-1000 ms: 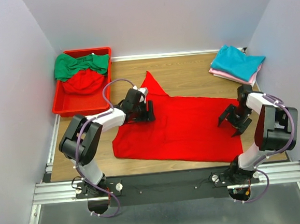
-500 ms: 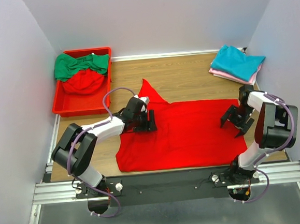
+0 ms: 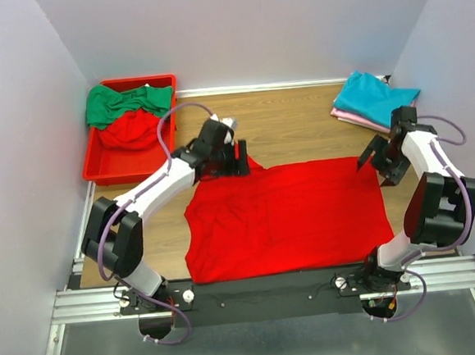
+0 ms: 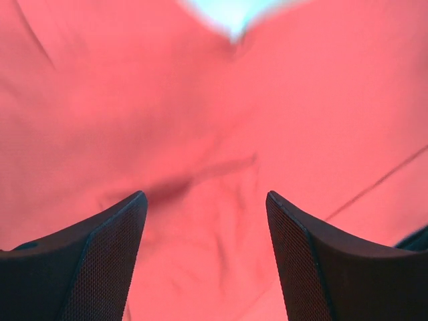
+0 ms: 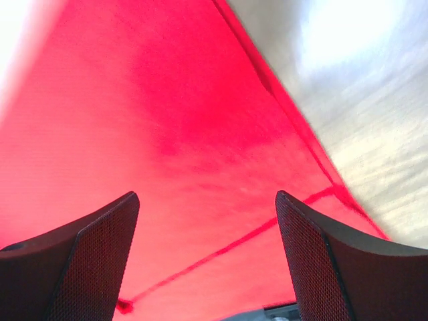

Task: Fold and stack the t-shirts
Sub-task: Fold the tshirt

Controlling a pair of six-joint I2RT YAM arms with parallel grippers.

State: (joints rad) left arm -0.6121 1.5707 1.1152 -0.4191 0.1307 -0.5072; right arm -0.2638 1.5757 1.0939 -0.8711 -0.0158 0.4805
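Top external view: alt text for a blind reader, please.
A red t-shirt lies spread on the table, the open left gripper at its far-left corner, the open right gripper at its far-right edge. A bin of crumpled shirts sits far left; a folded stack, teal on top, far right.

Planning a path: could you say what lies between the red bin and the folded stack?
Bare tabletop, crossed by the left arm's cable; top view.

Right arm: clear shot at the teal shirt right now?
Probably yes. The right gripper is open and empty over the red shirt; only bare table lies between it and the teal shirt.
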